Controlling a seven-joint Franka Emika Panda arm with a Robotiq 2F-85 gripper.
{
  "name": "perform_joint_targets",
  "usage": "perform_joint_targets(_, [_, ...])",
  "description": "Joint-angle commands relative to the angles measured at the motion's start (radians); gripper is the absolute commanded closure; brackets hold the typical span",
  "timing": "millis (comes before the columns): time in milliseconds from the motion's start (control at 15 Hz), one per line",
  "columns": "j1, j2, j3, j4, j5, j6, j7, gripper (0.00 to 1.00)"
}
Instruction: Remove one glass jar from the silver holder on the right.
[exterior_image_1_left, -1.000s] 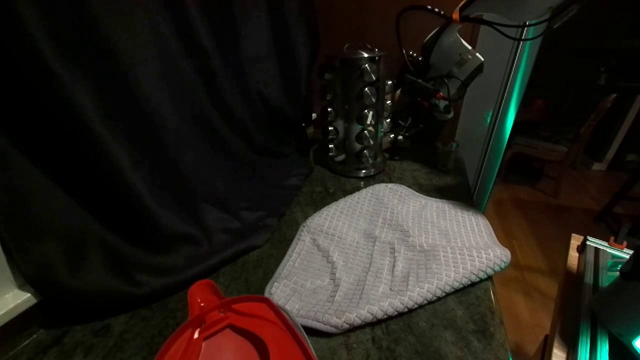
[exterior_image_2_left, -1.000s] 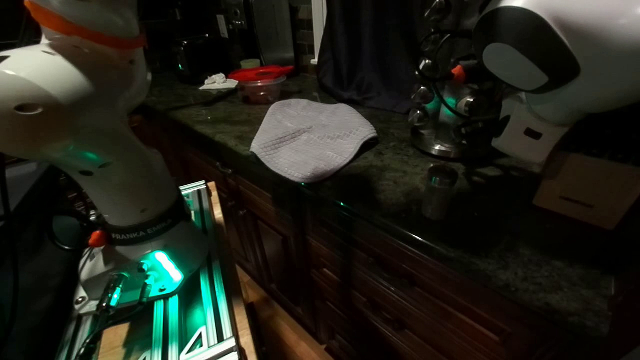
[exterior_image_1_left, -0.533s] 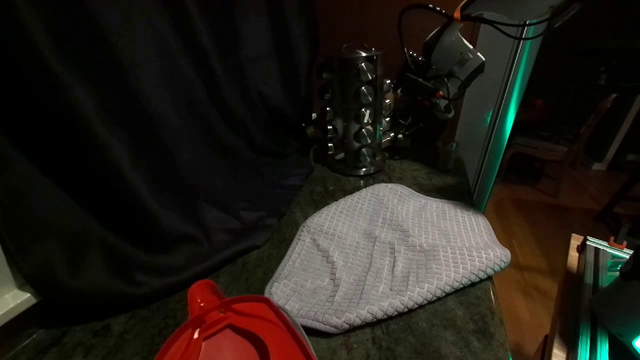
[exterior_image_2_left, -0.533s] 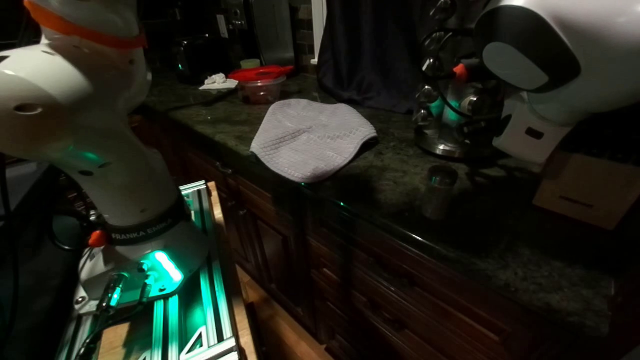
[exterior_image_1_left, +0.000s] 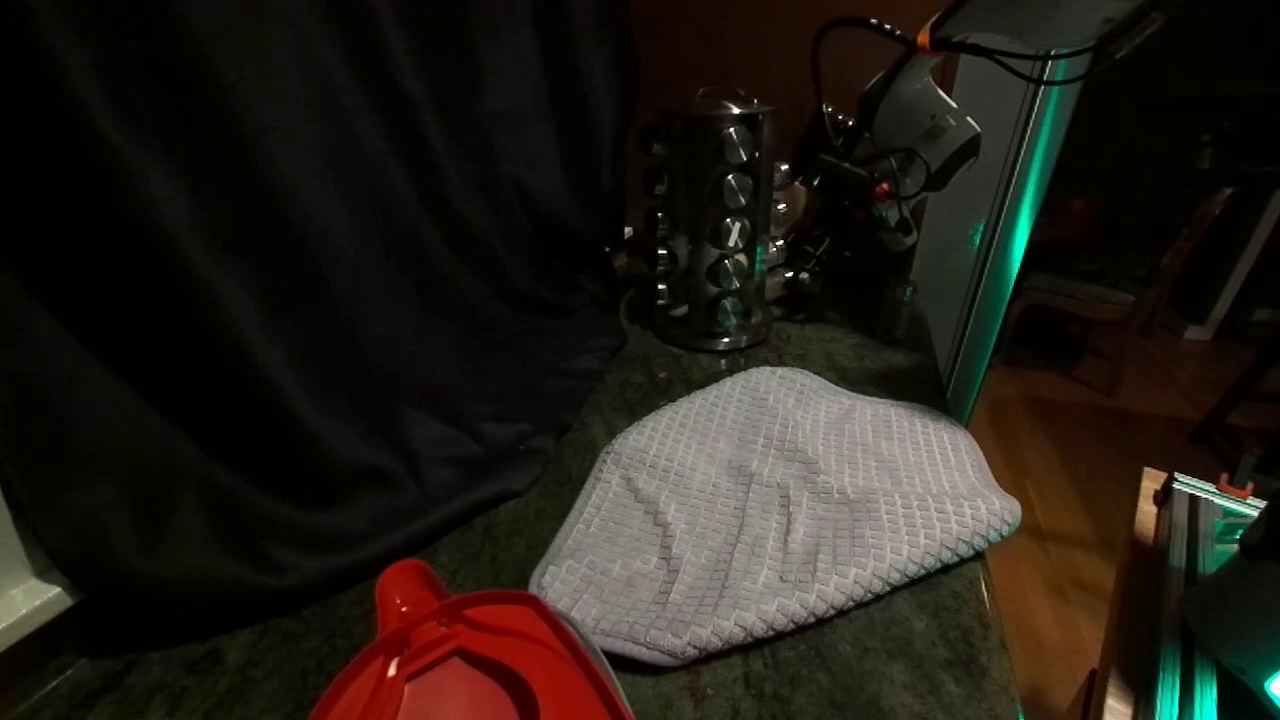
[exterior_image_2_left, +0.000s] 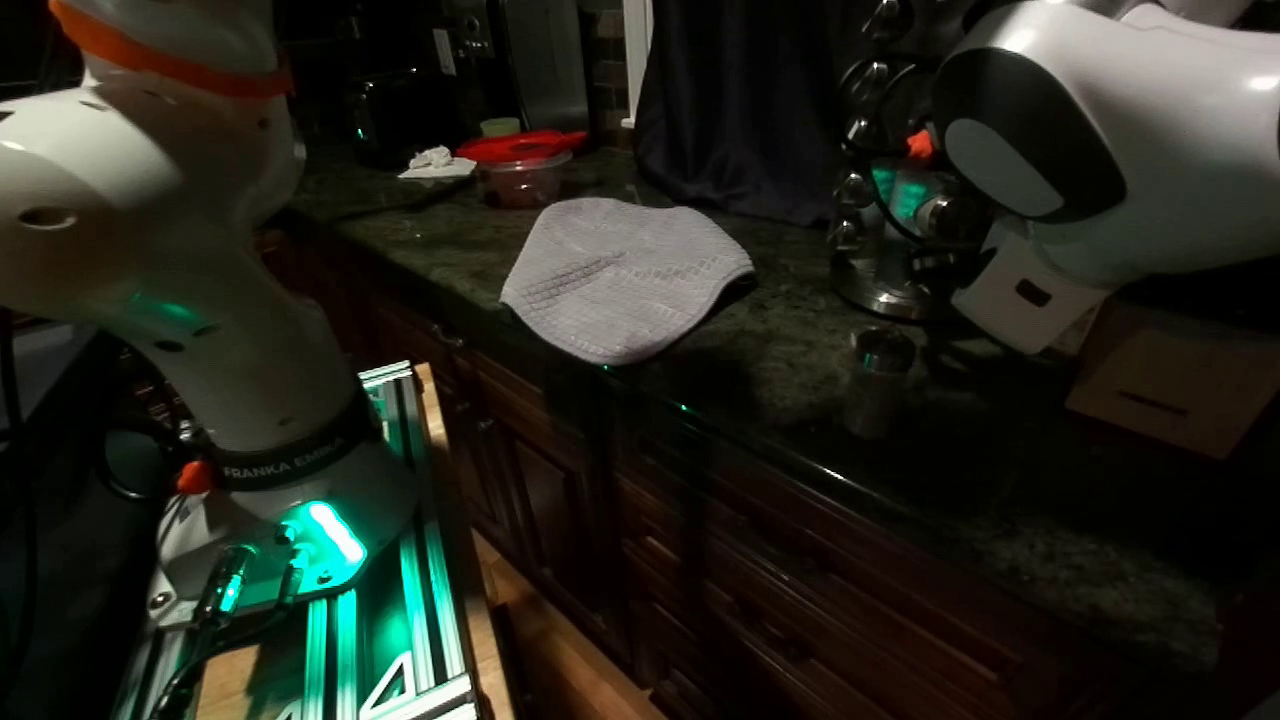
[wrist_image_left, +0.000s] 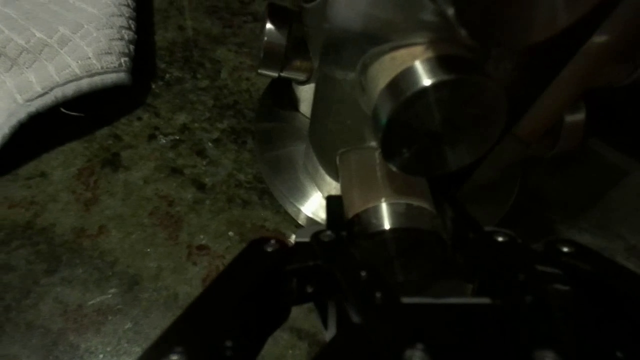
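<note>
The silver holder (exterior_image_1_left: 690, 230), a round metal tower with rows of glass jars lying lid outward, stands at the back of the counter. It also shows in an exterior view (exterior_image_2_left: 885, 300), partly behind my arm. In the wrist view my gripper (wrist_image_left: 392, 220) is around a glass jar (wrist_image_left: 382, 180) with a metal lid. The left finger lies along the jar's side; the right finger is lost in the dark. The jaws look shut on it. Whether the jar's far end is still inside the holder (wrist_image_left: 295, 165) cannot be told. Another jar lid (wrist_image_left: 442, 125) is just beyond.
A grey cloth (exterior_image_1_left: 780, 500) lies on the counter in front of the holder. A red-lidded container (exterior_image_2_left: 520, 165) is beside the cloth. A small shaker (exterior_image_2_left: 878, 385) and a brown box (exterior_image_2_left: 1170, 385) stand near the holder. A dark curtain (exterior_image_1_left: 330, 300) hangs alongside.
My hand has moved back, away from the holder, in the last half second. The holder turned and shifted slightly earlier, then moved back a little.
</note>
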Motion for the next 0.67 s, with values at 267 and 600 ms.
perform_joint_targets(267, [0.012,-0.045,-0.021,-0.019,-0.009,0.050,-0.017,0.76])
perform_joint_targets(600, [0.036,-0.068,-0.025,-0.022,-0.078,0.123,-0.054,0.76])
